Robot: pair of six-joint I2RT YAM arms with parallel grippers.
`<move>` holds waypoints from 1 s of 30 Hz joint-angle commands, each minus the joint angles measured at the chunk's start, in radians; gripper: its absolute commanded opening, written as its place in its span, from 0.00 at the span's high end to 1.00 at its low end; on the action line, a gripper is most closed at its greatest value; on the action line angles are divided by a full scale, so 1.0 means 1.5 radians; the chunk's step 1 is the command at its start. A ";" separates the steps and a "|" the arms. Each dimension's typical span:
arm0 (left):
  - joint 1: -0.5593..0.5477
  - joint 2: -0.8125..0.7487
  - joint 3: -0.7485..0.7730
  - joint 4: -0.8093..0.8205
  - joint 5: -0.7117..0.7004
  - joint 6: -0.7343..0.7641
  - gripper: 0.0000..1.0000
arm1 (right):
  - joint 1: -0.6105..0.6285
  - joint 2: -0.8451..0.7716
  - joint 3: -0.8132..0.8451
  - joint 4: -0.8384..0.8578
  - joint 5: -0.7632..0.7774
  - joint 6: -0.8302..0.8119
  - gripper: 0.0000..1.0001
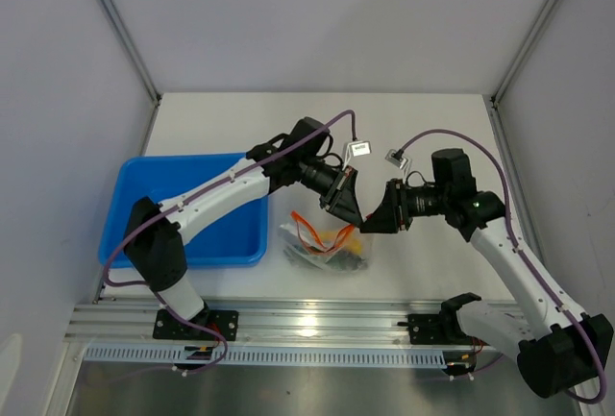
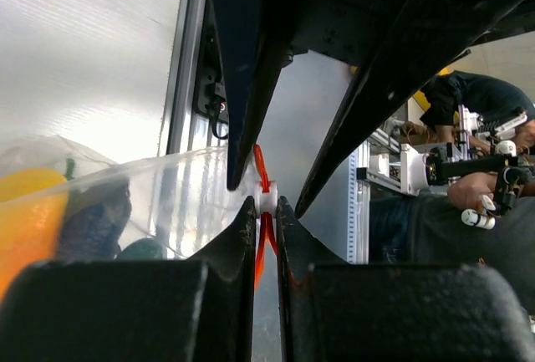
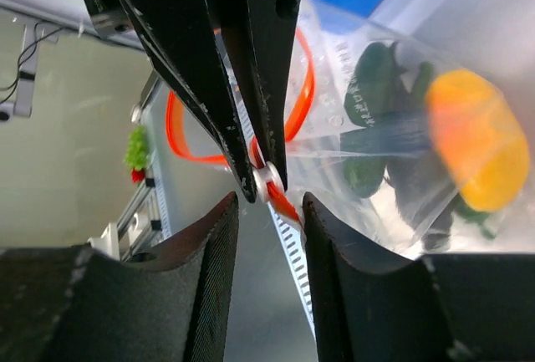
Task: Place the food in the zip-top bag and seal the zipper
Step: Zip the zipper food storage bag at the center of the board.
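Observation:
The zip-top bag (image 1: pixel 325 245) lies on the table just right of the blue tray, partly lifted at its mouth. The food sits inside it: a yellow-orange piece (image 3: pixel 476 140) and dark green pieces (image 3: pixel 372 86), also seen in the left wrist view (image 2: pixel 29 220). My left gripper (image 2: pixel 266 203) is shut on the orange-red zipper (image 2: pixel 261 249), just below a white slider (image 2: pixel 267 197). My right gripper (image 3: pixel 269 199) is open, its jaws on either side of the same zipper end (image 3: pixel 288 203) and slider (image 3: pixel 267 182). The two grippers meet tip to tip above the bag (image 1: pixel 360 216).
The blue tray (image 1: pixel 144 205) stands at the left, under the left arm. An aluminium rail (image 1: pixel 317 320) runs along the table's near edge. White walls close in the back and both sides.

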 commanded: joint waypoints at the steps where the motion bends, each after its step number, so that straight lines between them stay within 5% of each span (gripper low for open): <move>1: 0.006 0.006 0.042 -0.009 0.029 0.029 0.99 | 0.017 0.002 -0.017 0.051 -0.059 0.012 0.61; 13: 0.018 0.011 0.046 -0.037 0.039 0.055 0.99 | 0.017 -0.010 -0.055 0.075 -0.053 0.033 0.65; 16: 0.018 0.008 0.040 -0.036 0.041 0.057 0.99 | 0.016 -0.001 -0.065 0.086 -0.051 0.043 0.78; 17: 0.018 0.007 0.038 -0.037 0.041 0.057 0.99 | 0.017 0.001 -0.065 0.090 -0.047 0.048 0.97; 18: 0.018 0.007 0.038 -0.039 0.041 0.057 0.99 | 0.017 0.003 -0.061 0.090 -0.042 0.049 1.00; 30: 0.018 0.002 0.049 -0.087 -0.060 0.055 0.99 | -0.026 -0.011 -0.027 0.074 0.169 0.158 1.00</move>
